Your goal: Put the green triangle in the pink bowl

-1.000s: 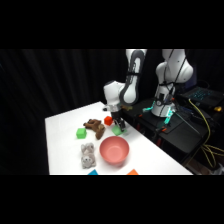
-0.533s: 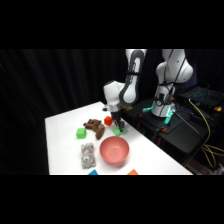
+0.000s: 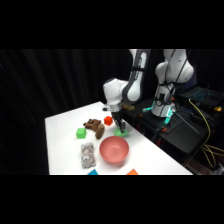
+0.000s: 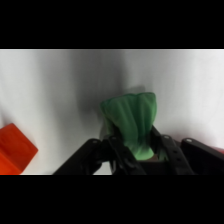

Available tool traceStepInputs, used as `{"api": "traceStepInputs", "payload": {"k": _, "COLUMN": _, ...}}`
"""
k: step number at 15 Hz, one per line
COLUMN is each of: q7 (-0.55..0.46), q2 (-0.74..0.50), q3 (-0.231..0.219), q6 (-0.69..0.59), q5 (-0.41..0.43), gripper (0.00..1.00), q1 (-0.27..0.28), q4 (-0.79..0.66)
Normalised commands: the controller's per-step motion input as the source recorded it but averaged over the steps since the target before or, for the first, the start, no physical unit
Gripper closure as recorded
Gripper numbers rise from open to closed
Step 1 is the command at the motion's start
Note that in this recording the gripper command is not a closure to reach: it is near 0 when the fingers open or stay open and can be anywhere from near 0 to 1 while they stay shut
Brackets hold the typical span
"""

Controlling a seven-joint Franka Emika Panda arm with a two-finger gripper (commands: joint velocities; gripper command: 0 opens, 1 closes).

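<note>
In the side view, the pink bowl (image 3: 114, 150) sits at lower centre of the white surface (image 3: 62, 127), and just right of centre the pincer (image 3: 120, 129) grips the green triangle (image 3: 120, 132) low against the surface. In the wrist view, a red block (image 4: 15, 150) lies at lower left; the triangle, pinched near one end, may twist free when lifted. No writing is legible.

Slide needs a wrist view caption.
Gripper fingers straddle the green triangle on the white table, red block nearby.
</note>
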Motion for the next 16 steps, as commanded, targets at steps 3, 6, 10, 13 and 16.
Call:
{"api": "traceStepInputs", "payload": {"k": 3, "q7": 0.47, "q2": -0.57, "q3": -0.190, "q6": -0.39, "q5": -0.222, "gripper": 1.00, "q1": 0.277, "q4": -0.09}}
{"api": "traceStepInputs", "payload": {"k": 6, "q7": 0.44, "q2": -0.51, "q3": -0.202, "q6": -0.36, "q5": -0.305, "gripper": 1.00, "q1": 0.203, "q4": -0.06}}
{"api": "traceStepInputs", "payload": {"k": 10, "q7": 0.37, "q2": -0.32, "q3": -0.145, "q6": -0.44, "q5": -0.377, "gripper": 1.00, "q1": 0.124, "q4": 0.14}}
{"api": "traceStepInputs", "payload": {"k": 13, "q7": 0.23, "q2": -0.04, "q3": -0.071, "q6": -0.46, "q5": -0.293, "gripper": 1.00, "q1": 0.105, "q4": 0.37}}
{"api": "traceStepInputs", "payload": {"k": 16, "q7": 0.11, "q2": 0.20, "q3": -0.051, "q6": -0.41, "q5": -0.221, "gripper": 1.00, "q1": 0.109, "q4": 0.50}}
